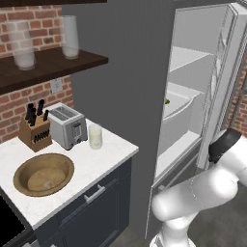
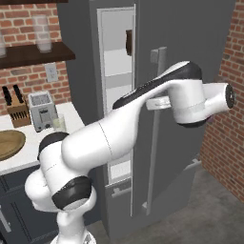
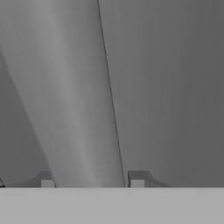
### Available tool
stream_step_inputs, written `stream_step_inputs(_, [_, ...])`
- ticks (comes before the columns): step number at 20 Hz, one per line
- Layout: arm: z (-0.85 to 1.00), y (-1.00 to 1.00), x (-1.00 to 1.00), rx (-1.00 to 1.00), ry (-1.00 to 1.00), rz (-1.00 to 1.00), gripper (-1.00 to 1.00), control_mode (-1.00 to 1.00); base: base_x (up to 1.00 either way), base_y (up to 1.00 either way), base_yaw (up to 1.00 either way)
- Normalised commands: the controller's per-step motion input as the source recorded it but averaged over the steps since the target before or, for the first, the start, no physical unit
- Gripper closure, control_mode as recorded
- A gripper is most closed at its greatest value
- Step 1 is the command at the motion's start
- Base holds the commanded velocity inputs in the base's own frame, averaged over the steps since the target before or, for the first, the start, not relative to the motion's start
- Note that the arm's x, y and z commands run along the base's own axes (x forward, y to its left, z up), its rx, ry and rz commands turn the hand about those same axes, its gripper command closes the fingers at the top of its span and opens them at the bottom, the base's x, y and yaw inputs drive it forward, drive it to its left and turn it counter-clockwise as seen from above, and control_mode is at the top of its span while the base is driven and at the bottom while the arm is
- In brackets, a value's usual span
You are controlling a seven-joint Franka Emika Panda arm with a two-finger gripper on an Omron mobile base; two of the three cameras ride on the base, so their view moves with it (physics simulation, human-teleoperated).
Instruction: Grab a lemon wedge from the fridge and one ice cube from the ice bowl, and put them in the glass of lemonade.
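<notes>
The grey fridge (image 1: 130, 96) stands with its door (image 1: 226, 72) swung partly open, showing white shelves. A tiny yellow-green lemon wedge (image 1: 167, 102) lies on a shelf inside. My gripper (image 3: 92, 179) is at the door's long vertical handle (image 2: 155, 157), and the bar fills the gap between the two fingertips (image 3: 137, 178). On the counter stands the glass of lemonade (image 1: 95, 136), also seen from the other side (image 2: 59, 124). The wooden ice bowl (image 1: 43, 174) sits nearer the front, with a small whitish ice cube (image 1: 47, 185) in it.
A toaster (image 1: 67, 126) and a knife block (image 1: 34, 130) stand at the back of the counter. Tall frosted glasses (image 1: 70, 36) sit on the dark wall shelf. A brick wall (image 2: 224, 143) rises right of the fridge. A dark stove corner (image 1: 7, 226) lies at lower left.
</notes>
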Motion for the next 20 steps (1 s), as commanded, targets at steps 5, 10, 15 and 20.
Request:
stream_step_inputs(5, [-0.04, -0.24, -0.41, 0.00, -0.08, -0.15, -1.00, -1.00, 0.00, 0.00, 0.00])
stream_step_inputs(10, [0.23, -0.29, -0.31, 0.00, 0.02, -0.20, -1.00, -1.00, 0.00, 0.00, 0.00])
stream_step_inputs(15, [0.34, -0.22, -0.76, 0.00, -0.07, -0.26, -1.00, -1.00, 0.00, 0.00, 0.00])
stream_step_inputs(20, [0.25, -0.09, -1.00, 0.01, -0.20, -0.26, -1.00, -1.00, 0.00, 0.00, 0.00])
